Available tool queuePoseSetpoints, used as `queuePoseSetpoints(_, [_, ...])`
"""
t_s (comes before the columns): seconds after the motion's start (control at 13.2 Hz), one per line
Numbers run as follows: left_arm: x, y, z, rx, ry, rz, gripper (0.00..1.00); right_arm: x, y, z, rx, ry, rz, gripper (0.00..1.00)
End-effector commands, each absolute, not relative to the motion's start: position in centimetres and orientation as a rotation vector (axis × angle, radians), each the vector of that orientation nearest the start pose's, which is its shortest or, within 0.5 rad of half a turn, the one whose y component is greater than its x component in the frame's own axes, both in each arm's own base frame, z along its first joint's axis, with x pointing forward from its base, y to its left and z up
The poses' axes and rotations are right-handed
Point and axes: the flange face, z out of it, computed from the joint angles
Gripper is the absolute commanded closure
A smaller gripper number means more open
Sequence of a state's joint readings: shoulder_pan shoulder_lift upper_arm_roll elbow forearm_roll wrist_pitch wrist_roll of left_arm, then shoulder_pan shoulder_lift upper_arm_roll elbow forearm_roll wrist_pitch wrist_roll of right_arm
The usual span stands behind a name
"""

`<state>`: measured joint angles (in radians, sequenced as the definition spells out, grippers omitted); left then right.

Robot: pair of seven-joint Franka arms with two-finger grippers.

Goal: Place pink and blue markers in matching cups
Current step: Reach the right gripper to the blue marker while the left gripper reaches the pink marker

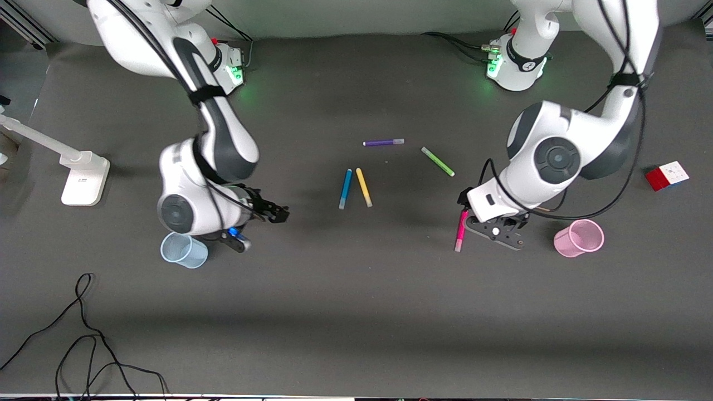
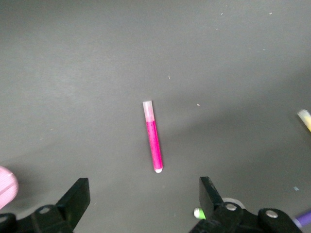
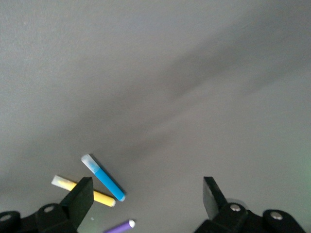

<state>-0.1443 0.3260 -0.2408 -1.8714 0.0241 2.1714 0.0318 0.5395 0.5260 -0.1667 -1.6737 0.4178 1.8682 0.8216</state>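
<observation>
Markers loose on counter, cups upright, both grippers spread wide and empty.
Pink marker under left gripper, near pink cup; blue marker beside yellow marker; right gripper beside blue cup; purple marker, green marker, cube lie apart.

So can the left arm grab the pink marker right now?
Probably yes. The left gripper is open and hangs over the pink marker, which lies flat on the table by itself. Nothing touches it or lies across it. The pink cup stands off toward the left arm's end.
</observation>
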Motion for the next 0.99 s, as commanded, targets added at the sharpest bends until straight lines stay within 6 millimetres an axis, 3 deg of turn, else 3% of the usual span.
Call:
queuePoseSetpoints(0.0, [56.5, -23.4, 29.3, -3.095, 0.637, 0.010, 0.00, 56.8, 33.4, 26.5, -2.851, 1.067, 0.572, 0.00])
queuePoseSetpoints(0.15, [56.3, -24.3, 25.5, -3.062, 0.627, 0.020, 0.00, 55.2, 36.1, 24.3, -2.861, 1.145, 0.576, 0.01])
queuePoseSetpoints(0.38, [56.2, -24.4, 21.4, -3.063, 0.611, 0.022, 0.00, 53.4, 38.9, 22.3, -2.903, 1.100, 0.565, 0.03])
queuePoseSetpoints(0.53, [56.2, -24.4, 20.0, -3.072, 0.611, 0.027, 0.00, 51.7, 41.1, 20.5, -2.942, 1.053, 0.557, 0.04])
queuePoseSetpoints(0.76, [56.1, -24.2, 18.7, -3.051, 0.641, 0.032, 0.01, 51.0, 42.3, 18.6, -2.954, 1.030, 0.510, 0.08])
queuePoseSetpoints(0.84, [56.1, -24.2, 18.7, -3.051, 0.641, 0.032, 0.08, 50.9, 42.3, 18.2, -2.957, 1.031, 0.509, 0.11])
queuePoseSetpoints(0.91, [56.0, -24.4, 18.7, -3.051, 0.643, 0.034, 0.23, 50.9, 42.3, 17.8, -2.961, 1.031, 0.511, 0.16])
